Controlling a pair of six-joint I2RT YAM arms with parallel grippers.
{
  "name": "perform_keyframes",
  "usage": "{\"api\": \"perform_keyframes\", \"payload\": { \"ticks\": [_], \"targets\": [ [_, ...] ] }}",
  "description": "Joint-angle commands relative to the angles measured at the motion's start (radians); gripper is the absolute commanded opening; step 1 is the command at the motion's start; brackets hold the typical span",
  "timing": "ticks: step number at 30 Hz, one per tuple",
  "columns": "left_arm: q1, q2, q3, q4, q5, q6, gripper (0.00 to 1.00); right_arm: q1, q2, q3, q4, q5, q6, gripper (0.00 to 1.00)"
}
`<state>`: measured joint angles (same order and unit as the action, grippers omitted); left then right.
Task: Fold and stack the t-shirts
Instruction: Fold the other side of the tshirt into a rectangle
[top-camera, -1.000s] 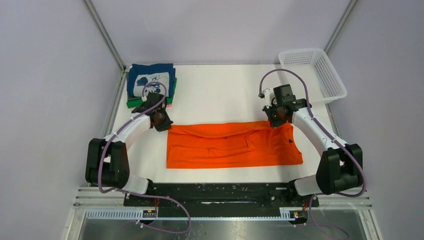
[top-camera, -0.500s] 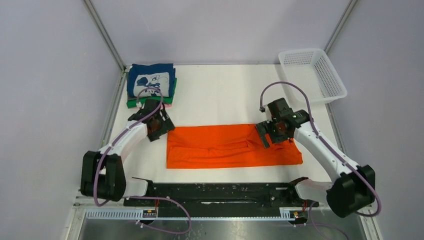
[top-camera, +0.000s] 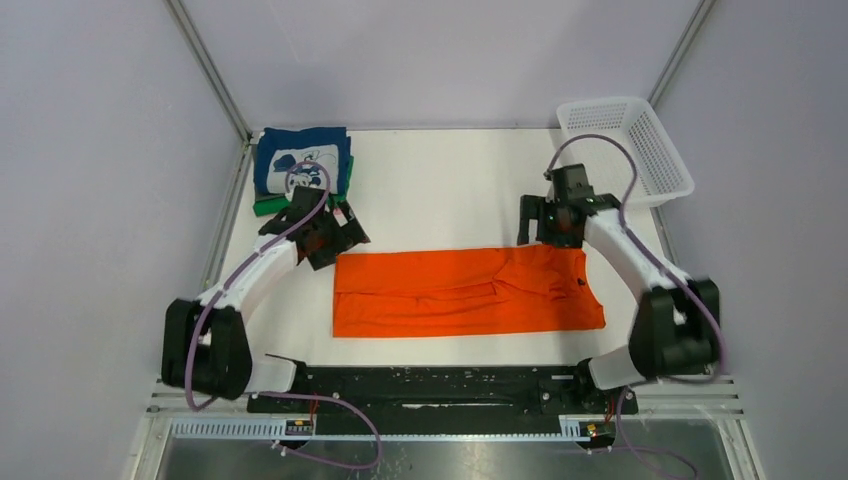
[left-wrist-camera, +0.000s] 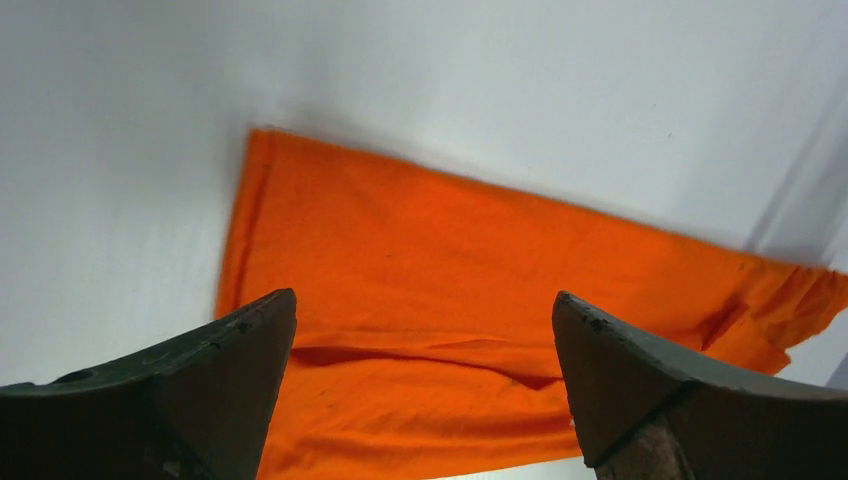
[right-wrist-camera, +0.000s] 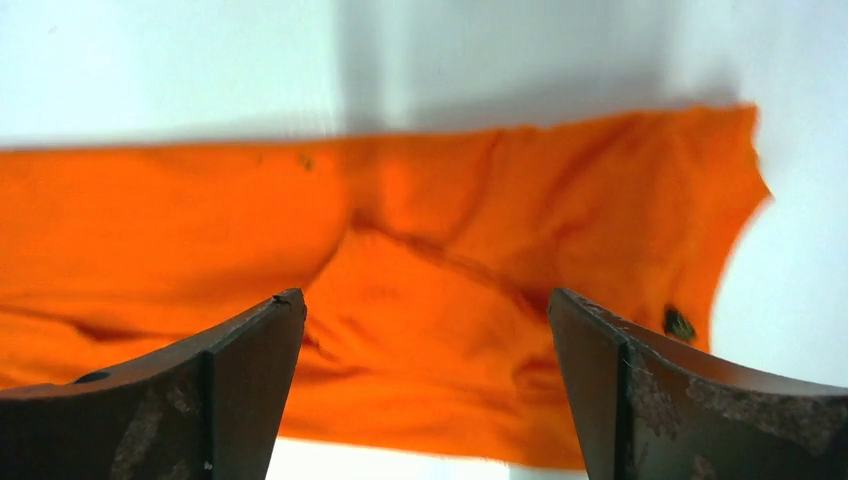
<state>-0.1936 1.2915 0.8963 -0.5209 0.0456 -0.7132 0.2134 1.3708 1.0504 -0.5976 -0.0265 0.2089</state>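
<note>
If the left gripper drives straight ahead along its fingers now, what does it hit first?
Most likely the bright orange cloth t-shirt: the open left gripper frames the shirt's left end between its fingers in the wrist view. Depth is unclear.

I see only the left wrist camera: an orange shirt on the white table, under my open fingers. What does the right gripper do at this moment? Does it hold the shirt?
Observer: No. The right gripper is open, with nothing between its fingers. It is over the far edge of the orange shirt, near its right end.
Operator: Are there other shirts that I cannot see?
Observer: Yes, a folded stack at the far left corner, with the navy shirt on top and a green shirt under it.
Operator: And is anything on the right side?
Observer: A white basket stands at the far right corner, apart from the orange shirt.
</note>
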Motion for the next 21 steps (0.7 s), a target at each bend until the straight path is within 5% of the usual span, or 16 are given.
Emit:
{"api": "perform_keyframes", "payload": {
  "ticks": [1, 12, 21],
  "targets": [
    [-0.017, 0.131, 0.022, 0.110, 0.166, -0.001, 0.99, -0.026, 0.240, 0.111, 0.058, -0.110, 0.037, 1.00],
    [-0.015, 0.261, 0.004, 0.121, 0.124, 0.008, 0.99, -0.025, 0.268, -0.009, -0.053, -0.080, 0.019, 1.00],
    [-0.014, 0.291, 0.025, 0.096, 0.092, 0.009, 0.99, 0.103, 0.041, -0.157, -0.174, -0.201, 0.020, 0.99]
  ]
}}
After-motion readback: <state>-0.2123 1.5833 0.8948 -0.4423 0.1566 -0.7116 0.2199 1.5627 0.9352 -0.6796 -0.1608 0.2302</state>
